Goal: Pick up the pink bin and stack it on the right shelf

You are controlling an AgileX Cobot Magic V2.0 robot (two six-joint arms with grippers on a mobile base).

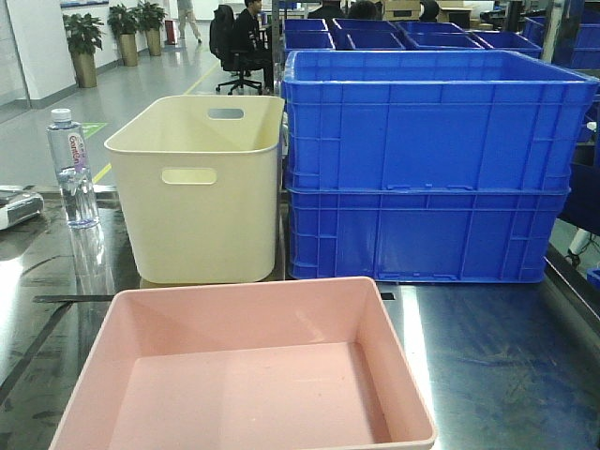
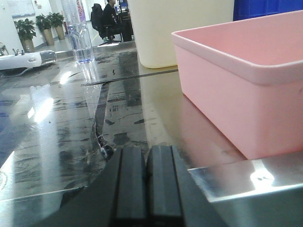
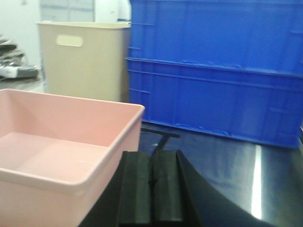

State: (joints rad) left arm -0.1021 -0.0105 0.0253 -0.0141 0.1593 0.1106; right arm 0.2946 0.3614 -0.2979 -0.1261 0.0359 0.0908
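Note:
The pink bin is a shallow, empty pale-pink tray. It stands on the dark, glossy, scuffed steel top of the shelf, at its near edge. Neither gripper shows in the front view. In the left wrist view my left gripper is shut and empty, low over the steel top, left of the bin's wall and apart from it. In the right wrist view my right gripper is shut and empty, just right of the bin's near right corner.
A taller cream bin with handle cutouts stands right behind the pink bin. Two stacked blue crates stand behind at the right. A water bottle stands at the left. Flat, worn dark strips mark the steel top.

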